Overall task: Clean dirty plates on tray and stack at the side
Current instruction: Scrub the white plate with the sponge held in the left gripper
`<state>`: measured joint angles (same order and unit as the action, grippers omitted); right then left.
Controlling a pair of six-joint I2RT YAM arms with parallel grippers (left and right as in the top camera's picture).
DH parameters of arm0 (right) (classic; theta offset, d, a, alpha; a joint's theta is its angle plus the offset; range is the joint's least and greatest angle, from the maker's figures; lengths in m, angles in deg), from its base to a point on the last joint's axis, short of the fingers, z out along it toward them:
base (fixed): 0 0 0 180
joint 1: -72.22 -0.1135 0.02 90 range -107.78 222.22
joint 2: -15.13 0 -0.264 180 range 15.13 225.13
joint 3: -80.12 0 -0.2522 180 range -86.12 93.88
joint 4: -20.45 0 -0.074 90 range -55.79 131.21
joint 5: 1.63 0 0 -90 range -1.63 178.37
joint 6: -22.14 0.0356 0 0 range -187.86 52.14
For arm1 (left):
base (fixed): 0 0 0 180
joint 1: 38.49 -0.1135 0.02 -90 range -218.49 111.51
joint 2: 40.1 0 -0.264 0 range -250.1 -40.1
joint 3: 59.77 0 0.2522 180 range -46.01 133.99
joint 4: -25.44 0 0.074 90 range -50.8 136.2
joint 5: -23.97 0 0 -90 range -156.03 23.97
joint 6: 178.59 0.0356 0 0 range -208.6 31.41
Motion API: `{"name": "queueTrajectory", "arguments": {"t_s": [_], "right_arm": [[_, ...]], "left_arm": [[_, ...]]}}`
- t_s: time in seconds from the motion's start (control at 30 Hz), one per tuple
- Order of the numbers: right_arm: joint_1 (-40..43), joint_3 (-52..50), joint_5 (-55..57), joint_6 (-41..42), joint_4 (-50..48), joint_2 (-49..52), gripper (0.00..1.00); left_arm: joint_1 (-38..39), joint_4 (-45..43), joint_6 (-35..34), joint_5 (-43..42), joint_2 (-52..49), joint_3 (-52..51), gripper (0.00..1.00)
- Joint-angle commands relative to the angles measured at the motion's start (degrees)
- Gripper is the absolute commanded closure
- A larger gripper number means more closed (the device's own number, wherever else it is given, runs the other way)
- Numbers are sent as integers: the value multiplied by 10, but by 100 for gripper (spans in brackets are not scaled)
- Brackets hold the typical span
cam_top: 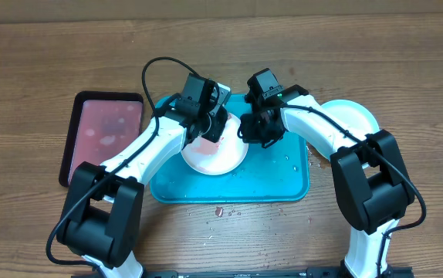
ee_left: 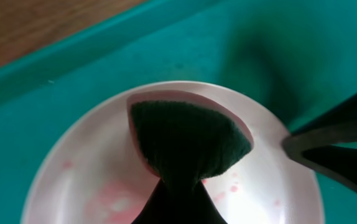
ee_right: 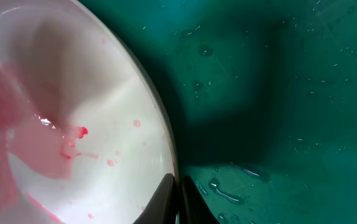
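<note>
A white plate (cam_top: 218, 161) with pink-red sauce smears lies on the turquoise tray (cam_top: 283, 181). My left gripper (cam_top: 210, 127) is shut on a sponge (ee_left: 188, 137), dark green with a pink edge, and presses it on the plate's (ee_left: 73, 180) far half. My right gripper (cam_top: 254, 133) is shut on the plate's right rim, and its fingers (ee_right: 178, 196) pinch the edge of the plate (ee_right: 104, 93). The light blue plate (cam_top: 356, 116) sits on the table right of the tray, partly behind my right arm. The yellow-green plate is out of view.
A black-rimmed tray (cam_top: 106, 131) with pinkish liquid stands left of the turquoise tray. Water drops lie on the tray floor (ee_right: 278, 93). Red spots (cam_top: 220, 210) mark the wooden table in front of the tray.
</note>
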<state>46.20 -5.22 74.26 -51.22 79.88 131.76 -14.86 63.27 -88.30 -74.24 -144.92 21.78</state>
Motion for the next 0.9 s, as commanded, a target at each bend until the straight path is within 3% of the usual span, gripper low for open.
{"name": "queueTrajectory", "arguments": {"t_s": [0.0,0.17,0.4,0.5,0.63,0.7,0.77,0.87], "right_arm": [[-3,-3,6,-3,-2,3,96],[-3,-3,6,-3,-1,3,96],[-3,-3,6,-3,-1,3,96],[-3,-3,6,-3,-1,3,96],[-3,-3,6,-3,-1,3,96],[-3,-3,6,-3,-1,3,96],[-3,-3,6,-3,-1,3,96],[-3,-3,6,-3,-1,3,96]], "left_arm": [[2,-2,-58,-76,-29,7,96],[6,2,-44,-56,-70,7,96],[-6,56,-40,215,-66,8,96],[-12,61,-39,247,-53,10,96],[-10,60,-39,202,-29,22,96],[-8,60,-39,131,-20,30,96],[-5,54,-44,-5,-16,32,96],[-2,55,-79,-73,-21,32,96]]}}
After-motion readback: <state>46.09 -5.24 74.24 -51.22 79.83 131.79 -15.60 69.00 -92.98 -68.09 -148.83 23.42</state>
